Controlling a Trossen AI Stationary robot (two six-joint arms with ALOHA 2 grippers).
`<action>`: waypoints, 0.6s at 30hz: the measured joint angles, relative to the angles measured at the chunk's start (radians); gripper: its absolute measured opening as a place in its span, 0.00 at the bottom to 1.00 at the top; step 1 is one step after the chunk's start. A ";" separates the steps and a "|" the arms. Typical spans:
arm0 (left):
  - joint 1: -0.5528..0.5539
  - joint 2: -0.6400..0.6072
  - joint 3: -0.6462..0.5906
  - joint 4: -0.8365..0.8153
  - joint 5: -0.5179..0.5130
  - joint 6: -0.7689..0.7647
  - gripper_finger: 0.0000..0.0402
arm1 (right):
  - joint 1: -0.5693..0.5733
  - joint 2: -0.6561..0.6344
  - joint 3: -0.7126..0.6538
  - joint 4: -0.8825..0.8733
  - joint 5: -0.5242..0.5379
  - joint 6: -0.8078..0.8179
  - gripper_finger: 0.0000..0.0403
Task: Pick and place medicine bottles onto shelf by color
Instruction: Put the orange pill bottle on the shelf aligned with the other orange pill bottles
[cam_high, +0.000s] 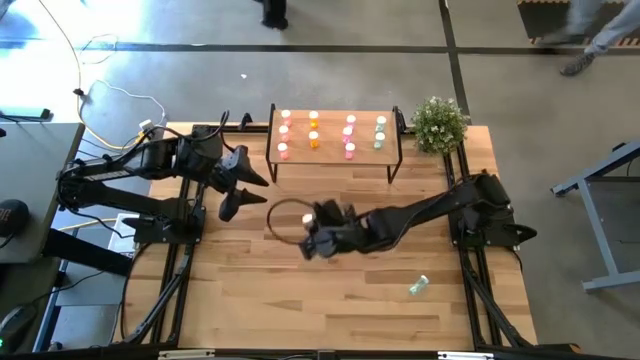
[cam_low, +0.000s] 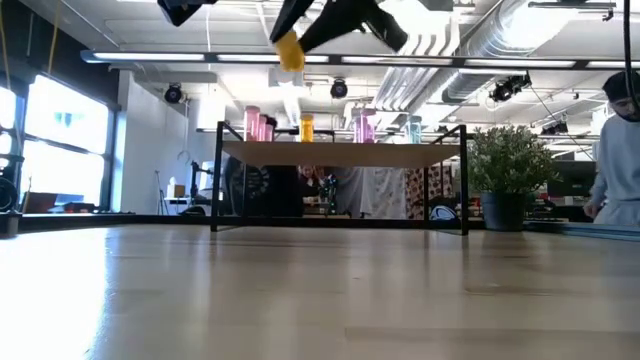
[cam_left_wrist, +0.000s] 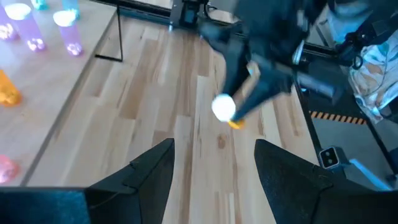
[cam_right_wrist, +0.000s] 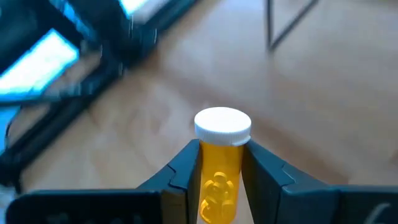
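My right gripper is shut on an orange medicine bottle with a white cap, above the table's middle. The low view shows the bottle high above the table. My left gripper is open with nothing between its fingers. It hangs left of the shelf's near left corner. The shelf stands at the far edge. Several pink, orange and pale green bottles stand upright on it in columns. One pale green bottle lies on its side at the near right. My right gripper pinches the orange bottle's body just below the cap between its two fingers. The white cap sticks out past the fingertips. The fingers slant down from the table's right side. The bottle is lifted clear of the table.
A potted plant stands at the far right corner beside the shelf. A dark ring is up at my right gripper, above the table. People move on the floor beyond the table's far edge. Bare wood spans the near half.
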 joint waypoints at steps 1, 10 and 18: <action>0.003 -0.002 0.000 0.000 0.000 0.010 0.53 | -0.007 -0.016 0.000 0.004 0.035 -0.024 0.21; 0.016 -0.013 0.000 0.013 -0.003 0.044 0.53 | -0.066 -0.165 0.000 0.102 0.304 -0.305 0.21; 0.015 -0.013 0.000 0.013 0.000 0.055 0.53 | -0.118 -0.295 0.000 0.200 0.346 -0.666 0.21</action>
